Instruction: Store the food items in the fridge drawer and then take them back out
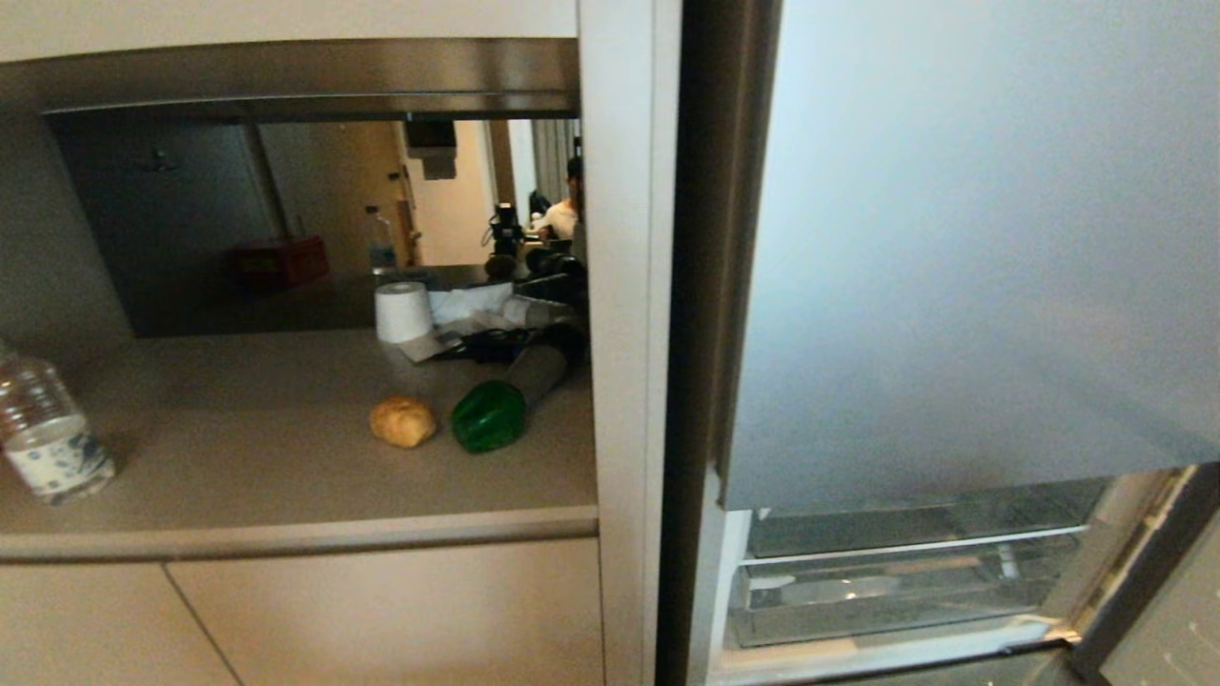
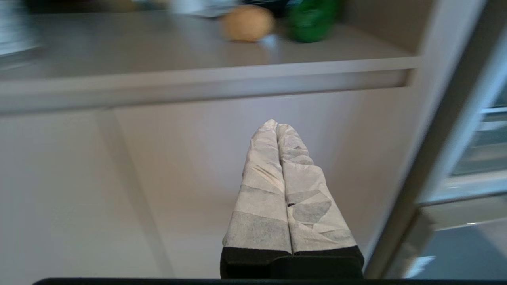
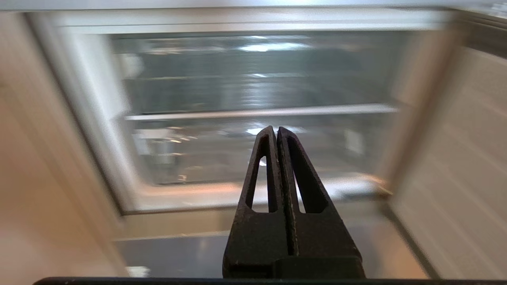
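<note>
We judge the task barely begun — nothing is stored yet. In the head view the tan bun and the green bell pepper both sit on the tabletop, side by side and just apart, the pepper at about three o'clock from the bun. The fridge drawer lies at roughly four o'clock from them, low behind the silver-blue door panel, and as far as we can see through its clear front wall it holds no food. Both items have to go in and then come back out.

The bun is nearly round and shows no clear long axis. The pepper seems to lie on its side, its long axis running from about seven to one o'clock in the head view, in line with the grey hair dryer touching or just behind it — which end carries the stem we cannot tell.

Neither arm shows in the head view. The left tool, its fingers wrapped in pale tape, is pressed narrow and holds nothing; it hangs below the tabletop's edge, facing the cabinet front. The right tool is likewise closed on nothing, pointing toward the drawer.

A water bottle stands at the tabletop's nine o'clock edge.
</note>
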Controlling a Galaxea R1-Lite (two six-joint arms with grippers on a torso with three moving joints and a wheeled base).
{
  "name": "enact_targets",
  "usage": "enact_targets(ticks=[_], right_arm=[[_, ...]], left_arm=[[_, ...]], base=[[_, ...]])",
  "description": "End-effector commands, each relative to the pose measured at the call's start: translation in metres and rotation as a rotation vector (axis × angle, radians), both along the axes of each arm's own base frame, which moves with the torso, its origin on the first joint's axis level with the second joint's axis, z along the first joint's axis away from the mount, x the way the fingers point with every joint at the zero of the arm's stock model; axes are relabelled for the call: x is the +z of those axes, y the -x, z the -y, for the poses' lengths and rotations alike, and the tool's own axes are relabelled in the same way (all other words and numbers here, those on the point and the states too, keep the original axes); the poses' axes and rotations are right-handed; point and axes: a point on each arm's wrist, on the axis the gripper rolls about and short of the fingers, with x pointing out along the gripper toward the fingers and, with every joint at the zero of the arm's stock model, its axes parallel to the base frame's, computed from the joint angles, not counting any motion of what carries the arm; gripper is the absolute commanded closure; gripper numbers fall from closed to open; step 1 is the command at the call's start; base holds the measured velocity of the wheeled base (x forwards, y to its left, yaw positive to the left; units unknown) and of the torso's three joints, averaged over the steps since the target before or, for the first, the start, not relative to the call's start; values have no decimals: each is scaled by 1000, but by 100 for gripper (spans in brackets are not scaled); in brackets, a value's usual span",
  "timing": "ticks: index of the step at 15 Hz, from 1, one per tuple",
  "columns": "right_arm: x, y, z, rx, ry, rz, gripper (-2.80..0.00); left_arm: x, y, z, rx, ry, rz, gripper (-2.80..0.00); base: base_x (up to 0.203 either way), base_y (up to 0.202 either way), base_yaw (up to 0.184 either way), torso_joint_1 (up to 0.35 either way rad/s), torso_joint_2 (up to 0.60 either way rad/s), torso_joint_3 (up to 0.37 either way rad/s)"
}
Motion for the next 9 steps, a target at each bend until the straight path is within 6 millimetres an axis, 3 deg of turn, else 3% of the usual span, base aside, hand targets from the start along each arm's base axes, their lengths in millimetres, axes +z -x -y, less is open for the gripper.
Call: enact_targets(ticks=[1,9], right_arm=[[0,0,0,1,0,-2,0],[0,0,0,0,0,-1,0]], left_arm=[[-3,-1,0,1,0,-10,0],[-3,-1,0,-1,0,-10,0]], base=[[0,8,-181,2,-1,2],[1,9,-175,4,4,2]])
